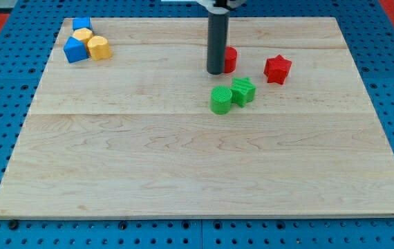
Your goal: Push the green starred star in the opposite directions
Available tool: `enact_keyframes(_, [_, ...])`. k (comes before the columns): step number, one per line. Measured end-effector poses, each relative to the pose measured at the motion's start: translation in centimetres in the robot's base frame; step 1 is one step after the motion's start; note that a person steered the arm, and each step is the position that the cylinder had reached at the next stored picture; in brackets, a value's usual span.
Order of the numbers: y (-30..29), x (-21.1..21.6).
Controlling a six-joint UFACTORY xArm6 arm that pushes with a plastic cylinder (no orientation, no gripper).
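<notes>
Camera view: my tip (216, 72), a bare rod with no gripper to open or close, sits a little behind and to the view's left of the green star (243, 90); pushing risks dragging the touching green cylinder (220, 100) along.

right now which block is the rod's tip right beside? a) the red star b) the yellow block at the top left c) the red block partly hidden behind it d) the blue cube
c: my tip sits against the view's left side of the partly hidden red block, with the green star and green cylinder just below it, while the red star lies apart to the view's right.
</notes>
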State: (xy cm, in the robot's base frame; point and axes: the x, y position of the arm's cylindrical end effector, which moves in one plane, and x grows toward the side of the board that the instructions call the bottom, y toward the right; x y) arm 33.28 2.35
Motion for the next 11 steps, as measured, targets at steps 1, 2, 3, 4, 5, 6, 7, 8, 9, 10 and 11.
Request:
enact_keyframes(1, [-1.3,-1.9])
enact_keyframes(2, [1.5,-1.8])
enact_keyframes(3, [3.4,0.7])
enact_keyframes(4, [5.8,4.6])
enact_keyframes(5, [9.8,6.8])
enact_keyframes(6, [11.5,6.5])
enact_keyframes(7, [13.4,4.5])
enact_keyframes(8, [12.7,2.2])
enact_keyframes(9, [7.2,3.2])
enact_keyframes(10, [-2.3,3.2])
enact_keyframes(11, [-13.4,-0.5])
